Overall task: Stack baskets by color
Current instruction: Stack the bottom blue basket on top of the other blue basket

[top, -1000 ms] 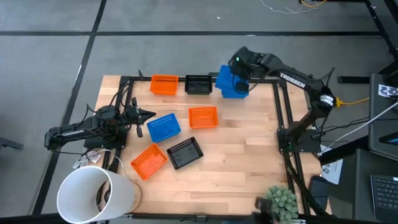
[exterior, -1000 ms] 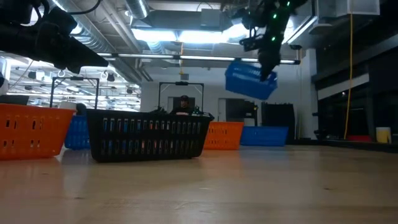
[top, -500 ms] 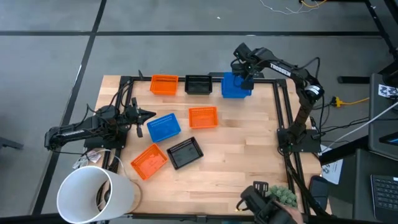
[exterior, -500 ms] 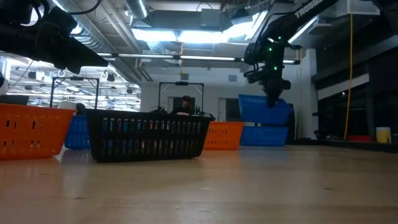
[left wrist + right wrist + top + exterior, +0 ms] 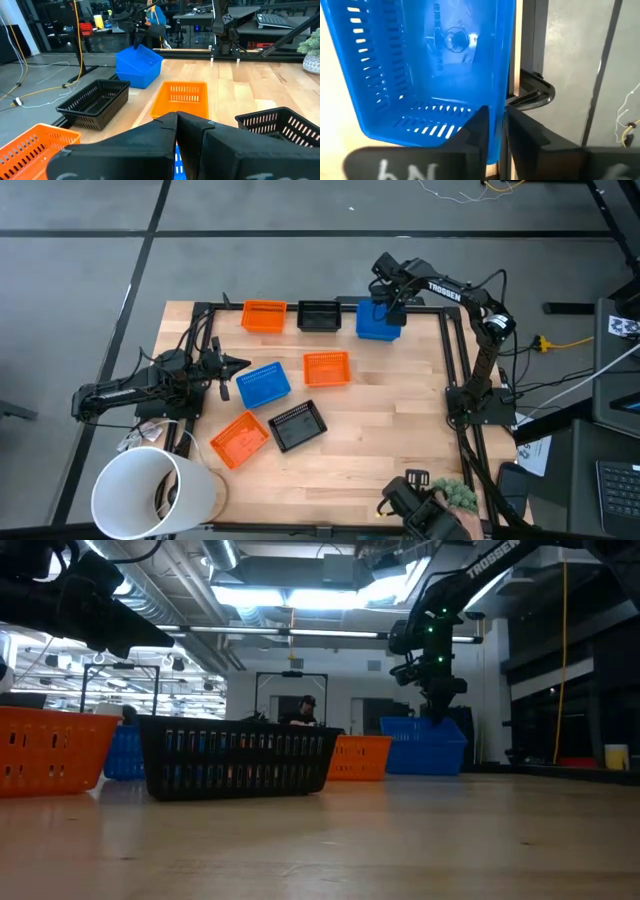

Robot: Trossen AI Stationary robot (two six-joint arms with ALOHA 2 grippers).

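Note:
At the table's far right, a blue basket [image 5: 378,322] sits level in another blue basket [image 5: 425,762]. My right gripper [image 5: 496,127] points down over its far wall, open, one finger inside and one outside. My left gripper [image 5: 240,364] waits shut and level at the table's left, holding nothing. Along the far edge stand an orange basket [image 5: 265,315] and a black basket [image 5: 319,315]. Mid-table lie a blue basket [image 5: 264,384], two orange baskets [image 5: 327,367] [image 5: 240,438] and a black basket [image 5: 299,426]. My right gripper straddles the top blue basket's far wall [image 5: 496,100] from above, one finger [image 5: 479,125] inside and one outside. I cannot tell whether the fingers touch the wall. The basket rests in the blue basket below it.
A large white cylinder [image 5: 155,492] lies at the near left corner and a small green plant [image 5: 455,496] at the near right. A black frame rail [image 5: 440,308] runs close behind the blue stack. Bare wood lies right of the middle baskets.
My right gripper has come down toward the far edge with the blue basket. The basket hung tilted in the air a second ago; it has levelled and now sits down in the other blue basket.

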